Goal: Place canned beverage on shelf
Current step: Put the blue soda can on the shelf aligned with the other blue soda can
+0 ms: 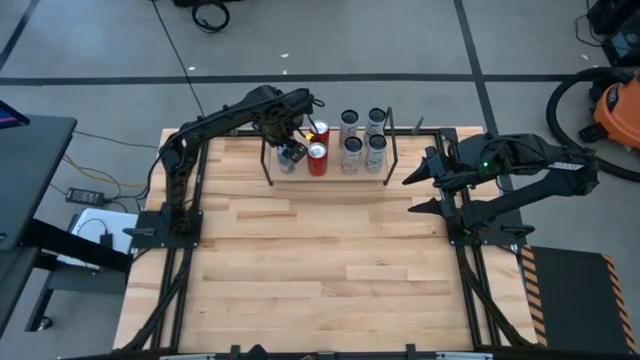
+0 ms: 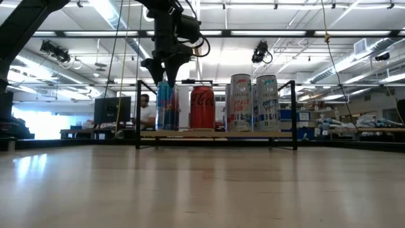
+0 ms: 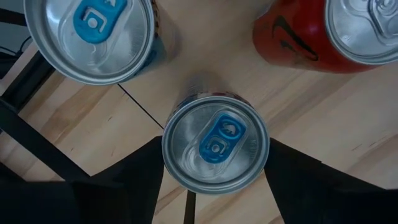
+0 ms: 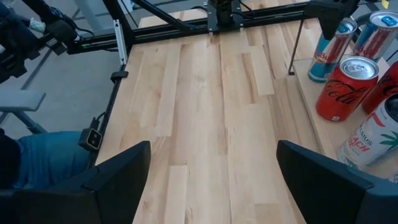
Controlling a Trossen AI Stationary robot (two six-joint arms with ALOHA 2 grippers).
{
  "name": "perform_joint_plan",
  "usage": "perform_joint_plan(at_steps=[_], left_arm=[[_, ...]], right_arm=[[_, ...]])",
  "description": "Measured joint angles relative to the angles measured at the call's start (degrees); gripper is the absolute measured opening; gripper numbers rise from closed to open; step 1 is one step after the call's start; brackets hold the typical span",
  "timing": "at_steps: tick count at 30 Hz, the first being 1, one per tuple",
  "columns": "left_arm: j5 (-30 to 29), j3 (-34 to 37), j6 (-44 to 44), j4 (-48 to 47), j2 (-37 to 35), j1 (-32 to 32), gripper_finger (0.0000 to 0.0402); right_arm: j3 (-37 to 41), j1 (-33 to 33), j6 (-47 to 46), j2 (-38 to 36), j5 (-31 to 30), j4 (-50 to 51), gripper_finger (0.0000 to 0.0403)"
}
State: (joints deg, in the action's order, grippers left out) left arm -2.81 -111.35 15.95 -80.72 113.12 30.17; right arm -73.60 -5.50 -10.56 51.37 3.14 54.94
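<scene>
While L gripper (image 3: 214,186) is bracketing the blue-tab can (image 3: 215,147) on the shelf (image 1: 330,177), I'm judging placement nearly done; release, retreat left. Grip: can't tell. R gripper (image 4: 211,177) idling, splayed.

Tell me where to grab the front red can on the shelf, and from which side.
Take the red can by its upper wall, from above: it stands upright, with a blue can and silver cans close at its sides, so a sideways reach would likely bump them.
</scene>
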Motion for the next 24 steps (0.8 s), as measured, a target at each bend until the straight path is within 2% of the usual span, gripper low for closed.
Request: perform_joint_plan(at_steps=[24], left_arm=[[0.3, 0.0, -1.6, 1.2, -0.2, 0.2, 0.0259]], right_arm=[[0.0, 0.0, -0.2, 0.0, 0.0, 0.0, 0.0358]])
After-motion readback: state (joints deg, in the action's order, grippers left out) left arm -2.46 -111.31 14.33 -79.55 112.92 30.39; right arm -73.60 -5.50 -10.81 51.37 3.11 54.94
